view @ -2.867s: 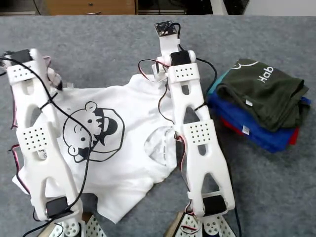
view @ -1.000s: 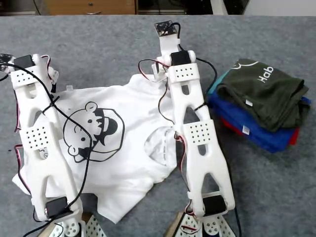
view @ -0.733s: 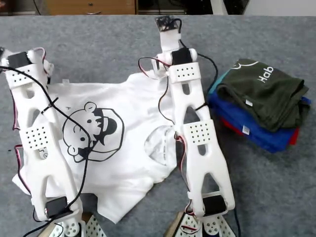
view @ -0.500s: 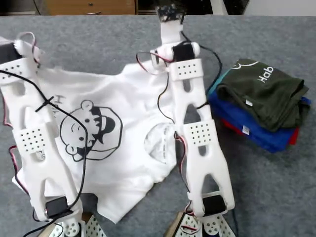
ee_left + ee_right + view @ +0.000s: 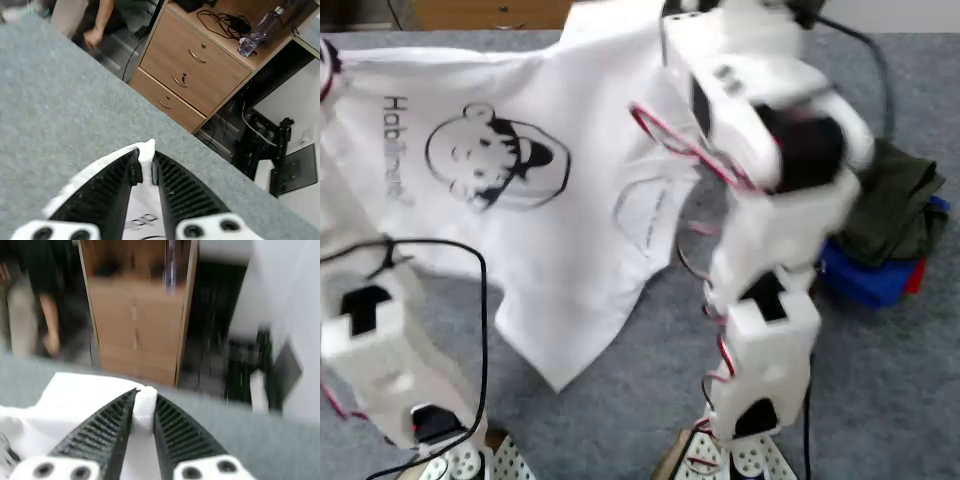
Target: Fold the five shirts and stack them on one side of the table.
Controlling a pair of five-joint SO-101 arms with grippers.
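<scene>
Right now, your left gripper [image 5: 145,153] and right gripper [image 5: 145,394] each clamp an edge of the white cartoon-print shirt [image 5: 560,200], holding it up, spread over the grey table [image 5: 650,400]. The folded shirt stack [image 5: 885,235] sits beside the right arm.

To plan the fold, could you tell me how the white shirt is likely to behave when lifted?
Probably floppy: the white shirt sags between the left gripper and right gripper. Likely light, since two small pinches of fabric carry it. Its loose lower corner may drag or swing.
</scene>
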